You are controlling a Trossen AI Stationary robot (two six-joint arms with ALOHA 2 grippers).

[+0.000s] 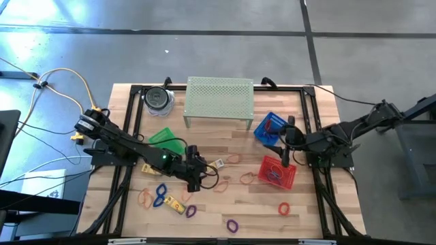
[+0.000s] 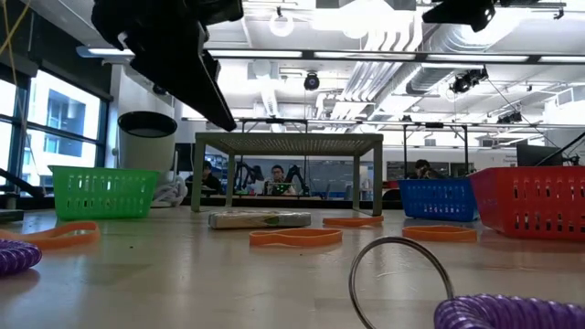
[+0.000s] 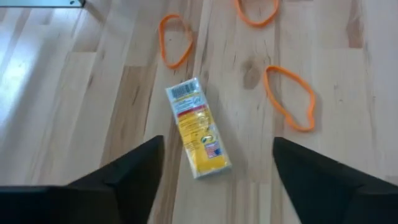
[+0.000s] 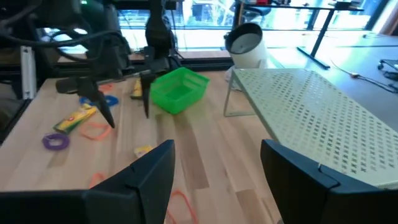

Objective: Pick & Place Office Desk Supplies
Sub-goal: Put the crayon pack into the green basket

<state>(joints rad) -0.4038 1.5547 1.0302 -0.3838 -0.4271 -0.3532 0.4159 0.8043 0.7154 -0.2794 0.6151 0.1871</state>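
Hovering open left gripper [image 3: 217, 180] over yellow packet [image 3: 198, 127], wood table [image 1: 259, 204], right gripper [image 4: 217, 168] open, bright workshop

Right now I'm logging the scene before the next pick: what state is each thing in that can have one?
Left hand: open, empty, above the yellow packet.
Right hand: open, empty, by the red basket.
Yellow packet: lying flat, label up, free.
Jar: tilted, lid on.
Green basket: upright; contents cannot tell.
Red basket: upright; contents cannot tell.
Green stand: standing, top bare.
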